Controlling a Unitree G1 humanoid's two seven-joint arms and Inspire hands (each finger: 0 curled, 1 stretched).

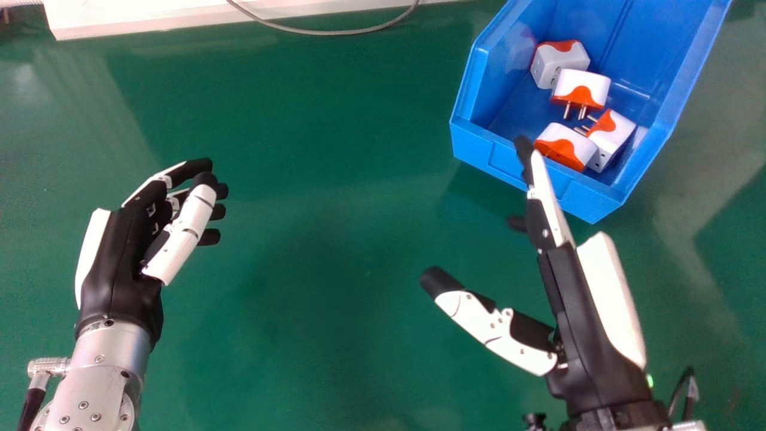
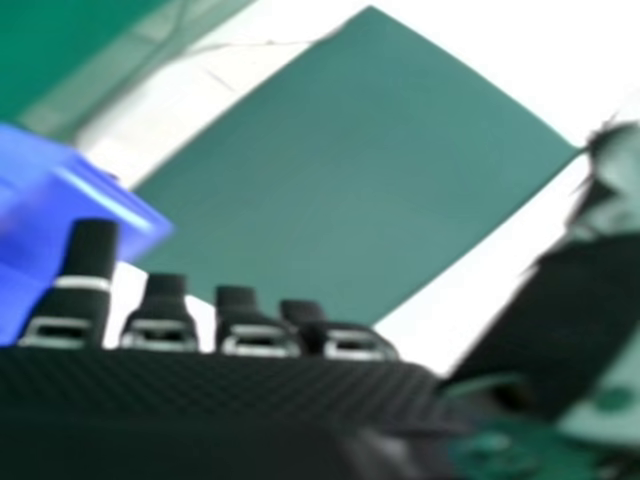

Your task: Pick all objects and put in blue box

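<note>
Right hand (image 1: 577,311) hovering wide, empty; blue box (image 1: 502,157) sitting just past fingertips, adapters (image 1: 585,84) lying inside, looking done tbh. Left hand (image 1: 116,263) hanging loose, farther off.

A grey cable (image 1: 335,32) curves over a glossy green surface (image 1: 323,120).

Four plug adapters (image 1: 578,87), one blue box (image 1: 523,163)

The count of white-and-orange plug adapters comes to four. There is one open blue storage box. Robot hands number two: one left robot hand (image 1: 116,263) and one right robot hand (image 1: 589,335). One green table (image 1: 329,120) makes up the next kind, and of curved grey cables (image 1: 335,32) at its far side there is one.
</note>
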